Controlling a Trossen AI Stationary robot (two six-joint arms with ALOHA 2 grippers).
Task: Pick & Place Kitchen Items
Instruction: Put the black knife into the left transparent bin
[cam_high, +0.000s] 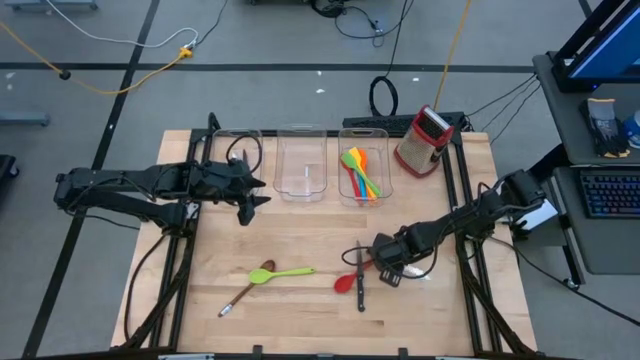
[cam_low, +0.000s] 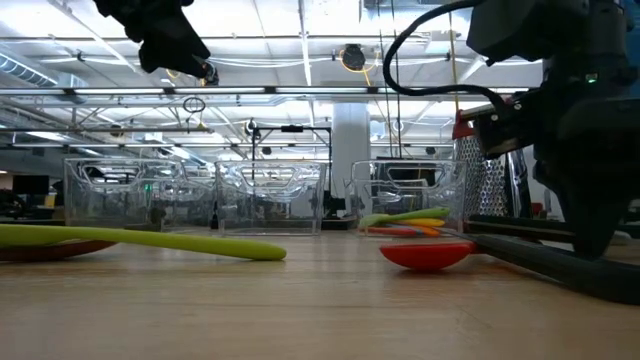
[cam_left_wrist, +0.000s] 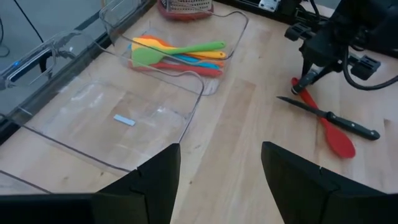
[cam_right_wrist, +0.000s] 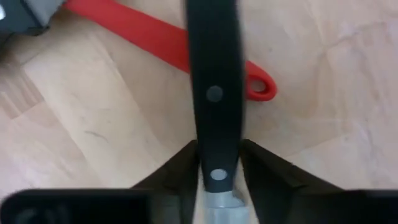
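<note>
Looking down from the high view, my right gripper (cam_high: 372, 258) sits over a black-handled utensil by the end of the red spoon's handle on the bench (cam_high: 300, 240) — several utensils (cam_high: 360, 172) already binned, green spoon (cam_high: 285, 272) left. Right wrist view: jaws flank the utensil's handle (cam_right_wrist: 214, 93), touching, grip unconfirmed. Left gripper (cam_high: 245, 195) waits, jaws parted, empty.

Wooden worktop (cam_high: 300, 310), with three clear plastic bins (cam_high: 302, 165) lined up side by side along the back edge. A red-and-steel box grater (cam_high: 424, 141) stands just beside the last bin. Yellow cable (cam_high: 130, 70) snakes over the grey floor behind.
</note>
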